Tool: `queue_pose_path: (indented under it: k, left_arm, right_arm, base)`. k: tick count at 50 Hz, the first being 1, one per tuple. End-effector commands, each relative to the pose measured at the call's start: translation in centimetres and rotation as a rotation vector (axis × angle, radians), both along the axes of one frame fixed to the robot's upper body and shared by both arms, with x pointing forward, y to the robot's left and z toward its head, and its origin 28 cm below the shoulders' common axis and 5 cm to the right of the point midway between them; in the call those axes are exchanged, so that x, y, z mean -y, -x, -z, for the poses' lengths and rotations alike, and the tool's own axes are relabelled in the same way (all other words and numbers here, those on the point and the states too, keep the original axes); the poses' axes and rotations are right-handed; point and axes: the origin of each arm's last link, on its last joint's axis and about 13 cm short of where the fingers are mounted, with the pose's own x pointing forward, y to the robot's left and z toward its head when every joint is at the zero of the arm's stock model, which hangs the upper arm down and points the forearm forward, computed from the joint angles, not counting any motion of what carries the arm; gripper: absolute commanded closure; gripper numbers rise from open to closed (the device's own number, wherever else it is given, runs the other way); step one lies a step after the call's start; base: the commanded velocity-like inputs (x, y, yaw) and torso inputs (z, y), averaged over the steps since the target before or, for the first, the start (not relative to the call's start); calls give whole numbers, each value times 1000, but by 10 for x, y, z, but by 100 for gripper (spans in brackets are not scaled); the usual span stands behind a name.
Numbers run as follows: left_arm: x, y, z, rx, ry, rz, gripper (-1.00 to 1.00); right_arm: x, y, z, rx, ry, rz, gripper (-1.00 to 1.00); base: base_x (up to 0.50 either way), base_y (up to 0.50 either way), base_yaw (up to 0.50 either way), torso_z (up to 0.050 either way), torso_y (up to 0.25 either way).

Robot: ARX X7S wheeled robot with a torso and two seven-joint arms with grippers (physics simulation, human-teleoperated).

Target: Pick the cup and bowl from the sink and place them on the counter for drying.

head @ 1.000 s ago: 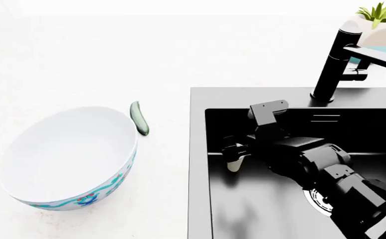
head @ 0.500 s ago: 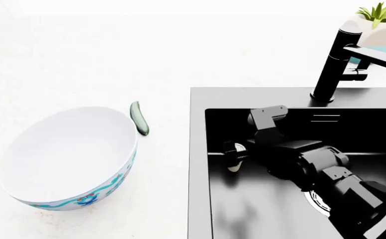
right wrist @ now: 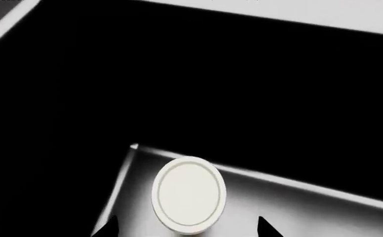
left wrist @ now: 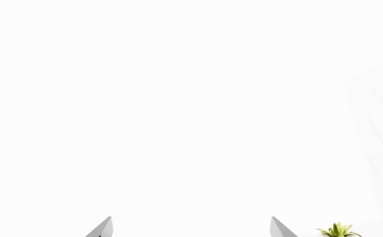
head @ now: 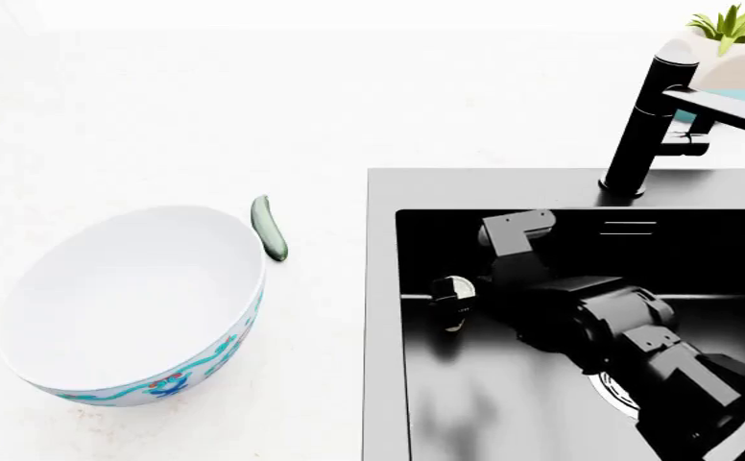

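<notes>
Down in the sink (head: 386, 317), the right gripper (right wrist: 188, 226) shows only its two dark fingertips (right wrist: 110, 226) in the right wrist view. They stand spread apart, one on either side of the cup (right wrist: 189, 194), and neither visibly touches it. The cup is a small cream-white tumbler, seen here from its round end, resting on the grey sink floor close to the basin's corner. From the head view the same cup (head: 456, 288) appears as a small pale shape at the tip of the black right arm, near the sink's left wall. The arm reaches in from the lower right, passing over the round steel drain (head: 610, 389).

The left gripper (left wrist: 190, 228) shows two pale grey fingertips (left wrist: 102, 228) at the edge of the left wrist view, set wide apart with nothing between them. Beyond them all is washed-out white, save the green leaves of a potted plant (left wrist: 339, 230).

The bowl (head: 130, 303) already stands on the counter (head: 155, 115), left of the sink and well apart from it, upright with its white inside showing and teal floral pattern outside. A small green cucumber-like object (head: 269, 228) lies just beside its far rim. The black faucet (head: 648, 120) rises behind the basin, with the plant pot (head: 729, 48) beyond it.
</notes>
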Motion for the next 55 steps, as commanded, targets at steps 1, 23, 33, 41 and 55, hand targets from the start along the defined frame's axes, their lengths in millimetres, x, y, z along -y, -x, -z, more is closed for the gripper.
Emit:
queue_pose_path:
  k: [1, 23, 33, 41, 55]
  left_arm:
    - [0, 1, 0, 12, -7, 2, -100]
    - [1, 2, -1, 22, 19, 15, -100]
    - [0, 1, -2, 31, 13, 1, -100]
    - [0, 1, -2, 40, 20, -3, -100]
    - [-1, 1, 0, 52, 13, -13, -100]
  right_arm:
    - [1, 0, 0, 11, 4, 3, -100]
    - [1, -1, -1, 44, 7, -2, -100]
    - [2, -2, -2, 58, 8, -5, -100]
    - [1, -1, -3, 64, 2, -10, -100]
    - [1, -4, -2, 81, 0, -18, -100]
  base:
    - [0, 0, 0, 0, 0]
    - [0, 0, 0, 6, -30]
    - [0, 0, 0, 0, 0]
    - [0, 0, 0, 5, -50]
    - [0, 0, 0, 3, -23]
